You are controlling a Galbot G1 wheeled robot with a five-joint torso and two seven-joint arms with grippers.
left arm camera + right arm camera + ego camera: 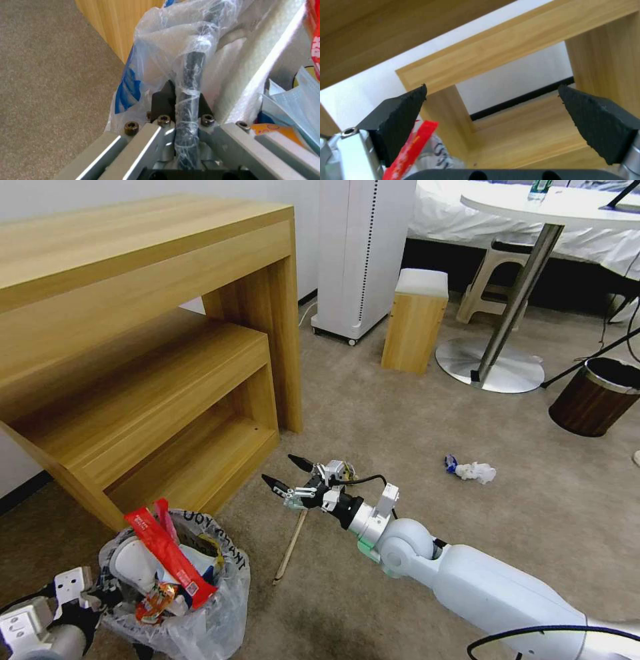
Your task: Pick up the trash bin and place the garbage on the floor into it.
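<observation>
The step in hand looks like the wooden stick (291,547), which lies on the floor (413,447) just beyond the trash bin (175,587) and under the right gripper (288,475). To do it well, I would bring the gripper straight down over the stick's middle with the fingers set across its length — a thin, long thing like this will roll or tip if it is caught near one end. It should then go into the bin lengthwise, because the bin already looks full: a red wrapper (168,553) stands up out of it among other litter.

The right arm reaches out low over the carpet from the lower right, wrist roughly level, and the gripper's black fingertips (403,117) stand wide apart with nothing between them. They point toward the open end of the wooden shelf unit (147,380).

The left gripper (186,105) is at the left side of the bin, close to the shelf unit's front corner. It is clamped on the bin's dark rim and the clear plastic liner wrapped over it — the rim runs straight between the closed fingers.

More litter waits — a crumpled white tissue (477,471) with a small blue scrap (451,463) touching it lies on open carpet well apart from the bin, toward the brown bin (593,397) at the right edge.
</observation>
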